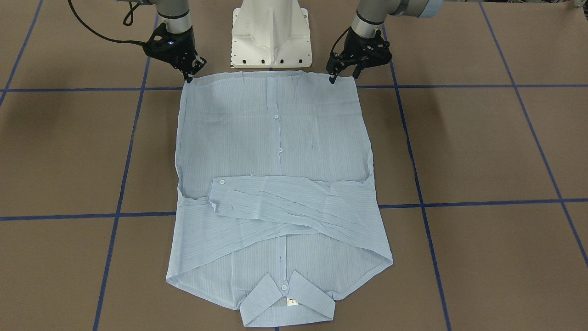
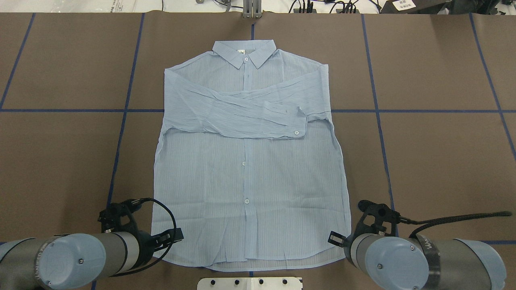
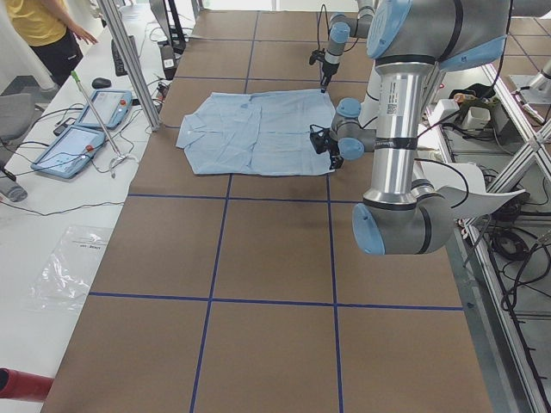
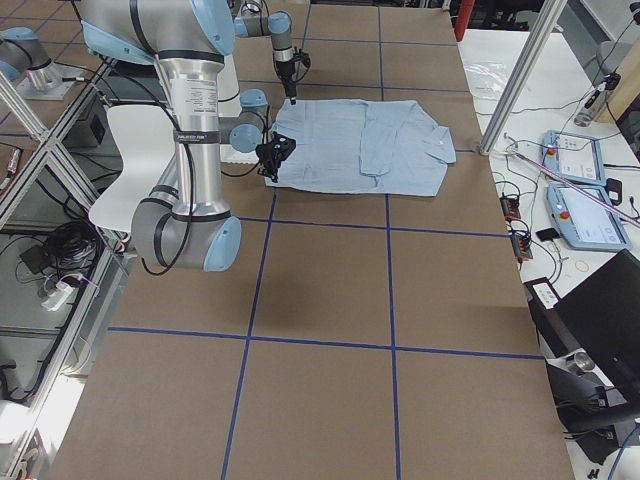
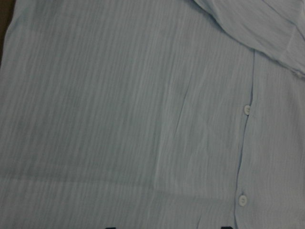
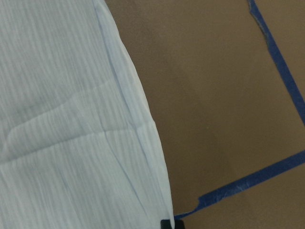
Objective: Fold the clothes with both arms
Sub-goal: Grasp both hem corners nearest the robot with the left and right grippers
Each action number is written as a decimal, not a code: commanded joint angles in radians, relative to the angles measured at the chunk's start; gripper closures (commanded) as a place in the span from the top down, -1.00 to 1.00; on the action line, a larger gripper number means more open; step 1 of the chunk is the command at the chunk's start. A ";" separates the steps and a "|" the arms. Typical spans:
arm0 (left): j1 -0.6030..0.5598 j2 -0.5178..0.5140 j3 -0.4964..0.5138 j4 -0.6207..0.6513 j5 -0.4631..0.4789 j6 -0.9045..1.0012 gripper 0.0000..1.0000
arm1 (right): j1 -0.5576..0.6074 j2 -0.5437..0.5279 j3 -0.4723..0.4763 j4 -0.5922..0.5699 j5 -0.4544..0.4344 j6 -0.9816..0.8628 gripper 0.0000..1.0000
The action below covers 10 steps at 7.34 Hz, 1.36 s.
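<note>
Currently | shirt [image 1: 275, 151] laid flat on tabletop [image 1: 482, 147], buttons up, sleeves crossed over chest, hem nearest robot, collar farthest | brown tabletop shown wide beyond both side edges | left tool [image 1: 343, 77] spread at left hem corner | right tool [image 1: 195, 71] at right hem corner, pressed together | neck label [image 1: 292, 302] white, print unreadable
</note>
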 commanded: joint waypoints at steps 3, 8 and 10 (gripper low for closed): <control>-0.001 0.017 0.009 0.002 -0.027 -0.015 0.63 | -0.005 0.003 0.000 0.000 -0.010 0.000 -1.00; -0.001 0.022 0.006 0.025 -0.027 -0.018 -0.82 | -0.007 0.006 0.000 0.000 -0.010 0.000 -1.00; -0.007 0.023 -0.020 0.032 -0.061 -0.018 -1.00 | -0.005 0.006 0.000 0.000 -0.010 0.000 -1.00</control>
